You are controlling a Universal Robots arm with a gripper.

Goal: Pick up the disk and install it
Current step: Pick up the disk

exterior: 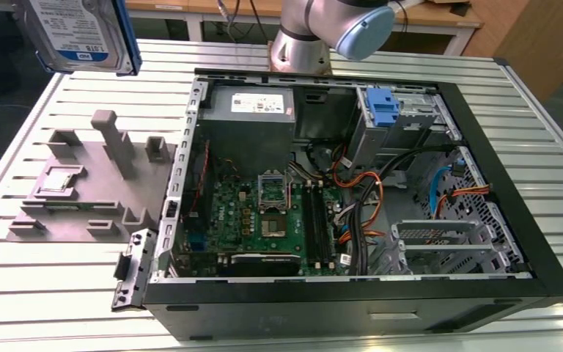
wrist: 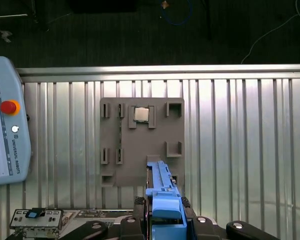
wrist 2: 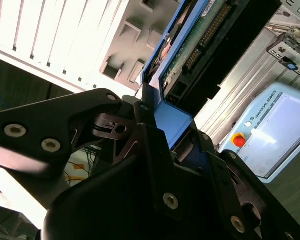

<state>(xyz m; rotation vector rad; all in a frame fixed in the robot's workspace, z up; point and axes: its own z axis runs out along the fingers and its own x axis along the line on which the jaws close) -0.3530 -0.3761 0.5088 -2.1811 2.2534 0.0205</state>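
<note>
High at ten o'clock in the exterior view, the flat silver-grey metal disk with blue plastic rails hangs clamped in the black fingers, and it looks stiff, weighty and shock-sensitive, so those rails seem the safest grip.

The desk has a top of ribbed, silver metal slats that catch an even, soft light. Past its far edge in the exterior view stands a wooden table on a white frame, and off the far corner at the exterior view's right a wooden panel rises. In the first wrist view, a dark floor lies beyond the desk's edge, with a blue cable looped on it.
</note>
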